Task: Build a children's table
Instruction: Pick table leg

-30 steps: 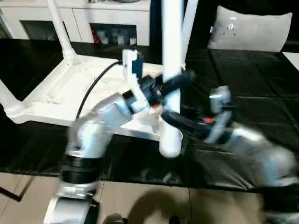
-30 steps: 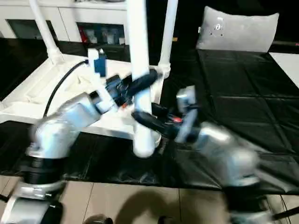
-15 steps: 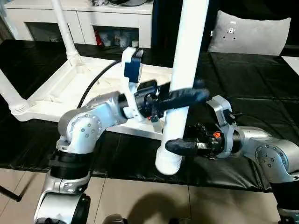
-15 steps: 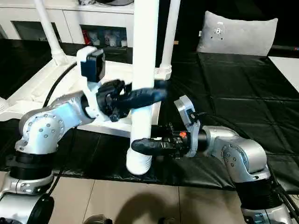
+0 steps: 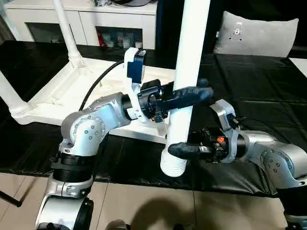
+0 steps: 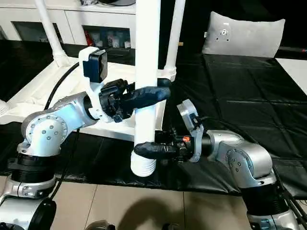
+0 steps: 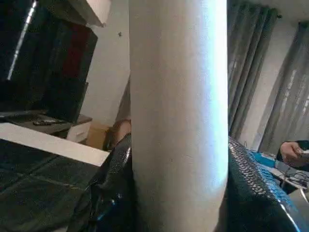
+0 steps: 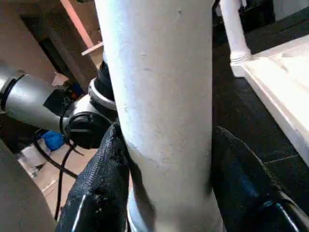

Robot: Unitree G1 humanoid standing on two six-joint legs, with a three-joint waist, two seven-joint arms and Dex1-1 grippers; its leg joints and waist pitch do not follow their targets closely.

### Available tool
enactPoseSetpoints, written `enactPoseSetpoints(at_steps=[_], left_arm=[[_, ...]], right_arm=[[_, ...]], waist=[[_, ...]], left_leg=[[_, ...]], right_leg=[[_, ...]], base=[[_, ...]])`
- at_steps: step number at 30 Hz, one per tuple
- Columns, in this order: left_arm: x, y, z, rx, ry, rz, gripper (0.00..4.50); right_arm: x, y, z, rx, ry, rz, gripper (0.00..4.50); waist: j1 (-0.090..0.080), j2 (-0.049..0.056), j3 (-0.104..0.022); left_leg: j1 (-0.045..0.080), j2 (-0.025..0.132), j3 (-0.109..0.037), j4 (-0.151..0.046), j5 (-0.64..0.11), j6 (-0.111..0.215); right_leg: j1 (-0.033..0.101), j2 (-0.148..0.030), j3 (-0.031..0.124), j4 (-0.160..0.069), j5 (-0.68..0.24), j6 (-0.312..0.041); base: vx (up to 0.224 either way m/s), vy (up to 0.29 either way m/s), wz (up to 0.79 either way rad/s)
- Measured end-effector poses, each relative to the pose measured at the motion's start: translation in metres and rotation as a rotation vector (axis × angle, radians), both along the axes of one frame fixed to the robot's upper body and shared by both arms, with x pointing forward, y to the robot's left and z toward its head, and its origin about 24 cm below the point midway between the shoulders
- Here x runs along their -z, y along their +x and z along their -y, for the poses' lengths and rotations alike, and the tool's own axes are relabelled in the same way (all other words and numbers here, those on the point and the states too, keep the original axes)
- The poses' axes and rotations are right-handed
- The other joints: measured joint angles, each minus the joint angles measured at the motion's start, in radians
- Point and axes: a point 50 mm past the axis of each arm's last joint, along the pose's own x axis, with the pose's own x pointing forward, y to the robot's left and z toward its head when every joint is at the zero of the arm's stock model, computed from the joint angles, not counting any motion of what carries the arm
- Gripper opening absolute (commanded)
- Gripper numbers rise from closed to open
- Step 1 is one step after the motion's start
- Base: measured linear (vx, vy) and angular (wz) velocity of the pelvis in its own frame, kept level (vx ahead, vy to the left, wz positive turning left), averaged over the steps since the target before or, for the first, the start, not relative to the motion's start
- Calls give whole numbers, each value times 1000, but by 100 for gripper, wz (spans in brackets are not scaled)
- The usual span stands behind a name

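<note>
A white leg (image 5: 188,72) is held nearly upright at the near table edge, clasped by the left gripper (image 5: 184,97) higher up and the right gripper (image 5: 178,150) near its ribbed lower end. The upturned tabletop (image 5: 72,93) lies to the far left; its near-right corner socket is hidden behind leg and grippers.

R gripper (image 6: 152,149) now closes in on the leg (image 6: 146,72), low near its ribbed end, fingers (image 8: 104,193) on both sides. Leg, a bit tilted before, stays so betw. L gripper (image 6: 148,93) above & R below.
</note>
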Motion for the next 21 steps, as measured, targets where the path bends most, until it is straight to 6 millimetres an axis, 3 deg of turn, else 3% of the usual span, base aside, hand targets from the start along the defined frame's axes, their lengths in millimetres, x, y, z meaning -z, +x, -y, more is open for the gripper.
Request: enactPoseSetpoints(at_steps=[1,4,10,14,21], left_arm=[[1,2,1,-13,-3,-10,218],[3,5,0,-50,5,-19,253],[7,11,-4,-121,51,6,301],[11,16,-8,-233,114,61,333],[22,22,-14,-468,165,136,339]], right_arm=[[1,1,1,14,0,4,196],[4,2,1,43,3,-5,195],[9,5,-1,132,-20,29,193],[9,14,-6,284,-18,86,193],[16,31,-15,541,-55,127,193]], waist=[[0,0,0],[-1,0,0],[-2,3,-1],[-6,3,-2],[-20,2,-1]], left_leg=[[0,0,0,0,0,0],[0,0,0,0,0,0],[0,0,0,0,0,0],[0,0,-1,0,0,0],[-1,0,-2,-1,0,0]], right_leg=[[0,0,0,0,0,0],[0,0,0,0,0,0],[0,0,0,0,0,0],[0,0,0,0,0,0],[-1,0,-1,-1,0,0]], base=[[0,0,0],[0,0,0],[0,0,0],[0,0,0],[0,0,0]])
